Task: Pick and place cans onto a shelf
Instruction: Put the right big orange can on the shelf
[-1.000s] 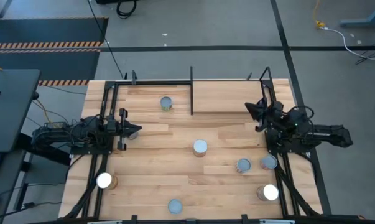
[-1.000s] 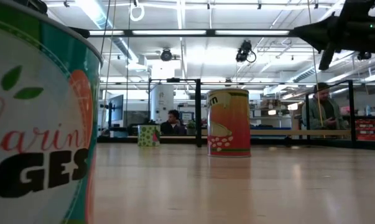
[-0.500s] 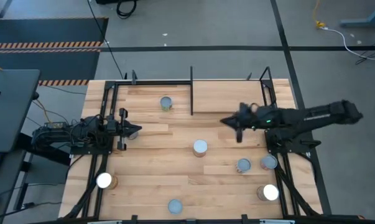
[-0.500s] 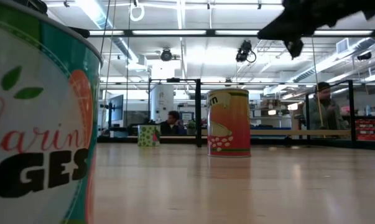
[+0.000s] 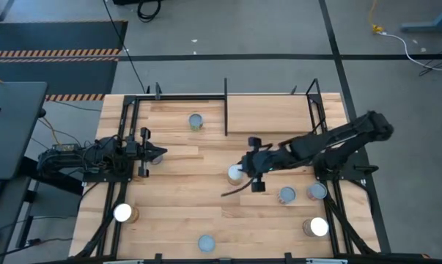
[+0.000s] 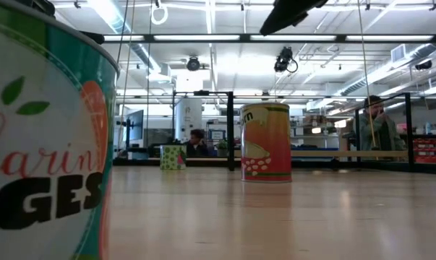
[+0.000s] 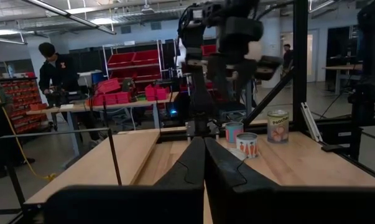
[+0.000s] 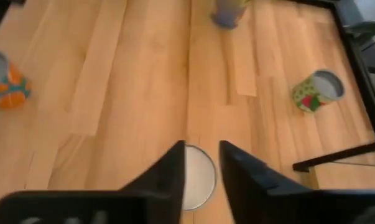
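At frame centre, the right hand (image 5: 251, 172), fingers slightly spread, hovers directly over the upright middle can (image 5: 235, 173); left hand (image 5: 156, 155) pressed together.

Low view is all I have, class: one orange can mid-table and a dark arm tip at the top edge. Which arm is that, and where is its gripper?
Observer: It is the right arm. From above, the right gripper hangs over the middle can.
Operator: Is it gripping that can?
Observer: No. The right wrist view shows its fingers parted, with the can's round top below and between them.
Operator: And the other arm?
Observer: The left gripper rests shut near the table's left edge, holding nothing.
Operator: Any can on the shelf?
Observer: One can stands in the left half of the shelf.
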